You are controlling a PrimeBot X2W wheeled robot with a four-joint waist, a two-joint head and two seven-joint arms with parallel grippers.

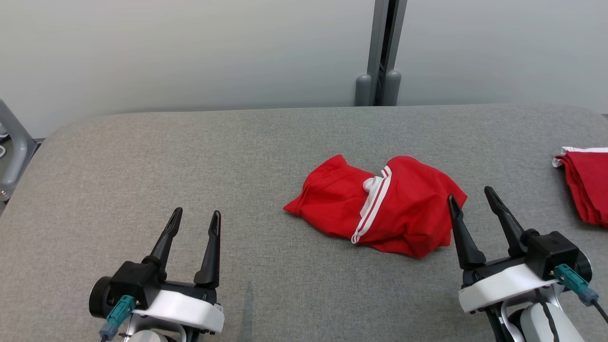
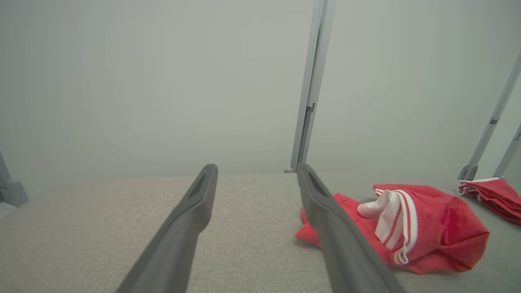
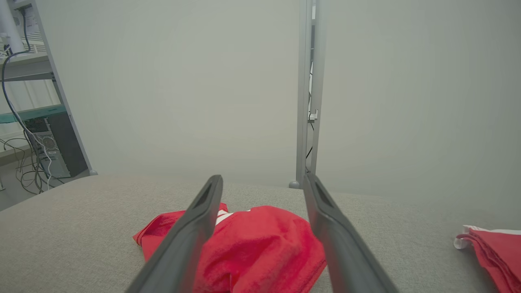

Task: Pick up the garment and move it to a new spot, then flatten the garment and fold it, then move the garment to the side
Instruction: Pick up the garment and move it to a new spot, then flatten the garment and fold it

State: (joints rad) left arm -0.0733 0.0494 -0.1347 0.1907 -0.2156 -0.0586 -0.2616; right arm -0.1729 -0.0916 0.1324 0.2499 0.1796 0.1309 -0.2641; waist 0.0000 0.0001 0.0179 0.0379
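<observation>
The red garment point(image 1: 380, 206) lies crumpled right of centre on the surface point(image 1: 142, 156), so the pickup looks not yet begun. The right end effector point(image 1: 469, 193) hovers just beside it at 4 o'clock, spread and empty. I judge it must next drop and pinch cloth. The left end effector point(image 1: 197, 211), at 8 o'clock, is spread and empty too. I count one garment, one folded red stack point(image 1: 589, 190) at 3 o'clock, and two end effectors.
</observation>
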